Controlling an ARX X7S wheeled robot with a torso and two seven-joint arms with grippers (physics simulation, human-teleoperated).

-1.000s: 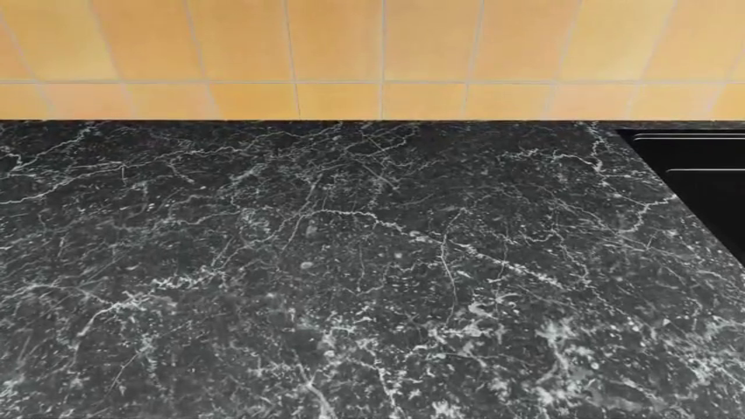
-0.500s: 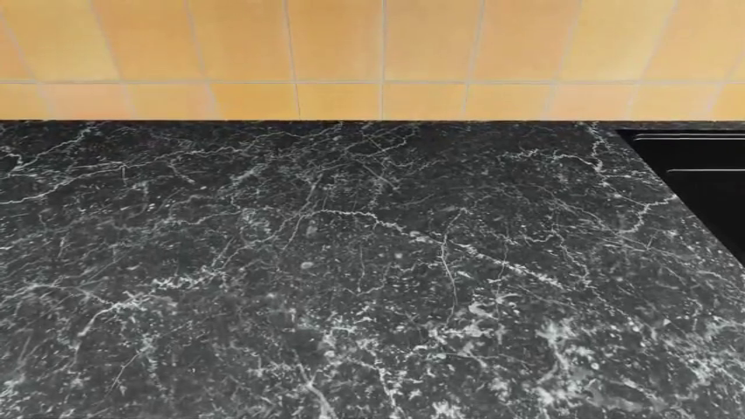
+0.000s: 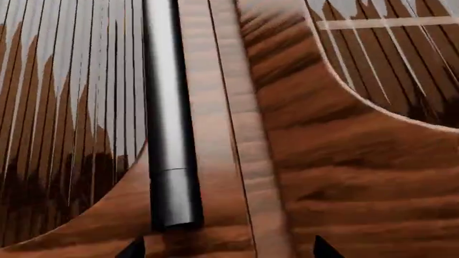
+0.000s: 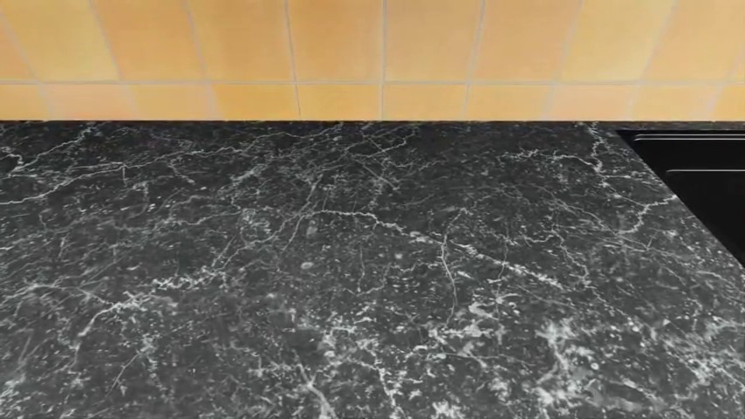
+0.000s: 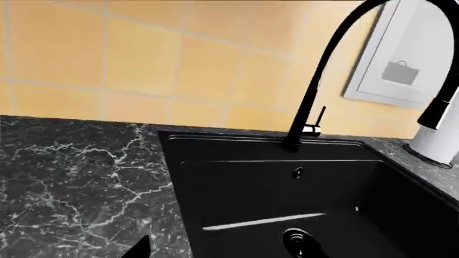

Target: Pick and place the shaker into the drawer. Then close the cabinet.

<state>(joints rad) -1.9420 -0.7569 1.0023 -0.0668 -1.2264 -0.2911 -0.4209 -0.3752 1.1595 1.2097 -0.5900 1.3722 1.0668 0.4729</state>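
Observation:
The shaker is out of view in every frame. In the left wrist view the cabinet's doors fill the picture as reddish-brown wood, with their ribbed panes (image 3: pixel 72 107) and black bar handle (image 3: pixel 169 118) very close. My left gripper (image 3: pixel 228 249) is open; its two dark fingertips (image 3: pixel 133 248) show apart at the frame edge, one just past the handle's end, with nothing held. My right gripper (image 5: pixel 226 250) hovers over the counter edge beside the black sink (image 5: pixel 215 161). Both of its fingertips (image 5: pixel 140 248) show, set wide, and nothing is in it. The cabinet shows only as these door fronts.
The head view holds only black marble countertop (image 4: pixel 349 279), orange wall tiles (image 4: pixel 349 52) and a sink corner (image 4: pixel 699 175). A black arched faucet (image 5: pixel 315 91) stands behind the sink, a white cylindrical object (image 5: pixel 439 144) at its far side, and a framed picture (image 5: pixel 405 54) on the wall.

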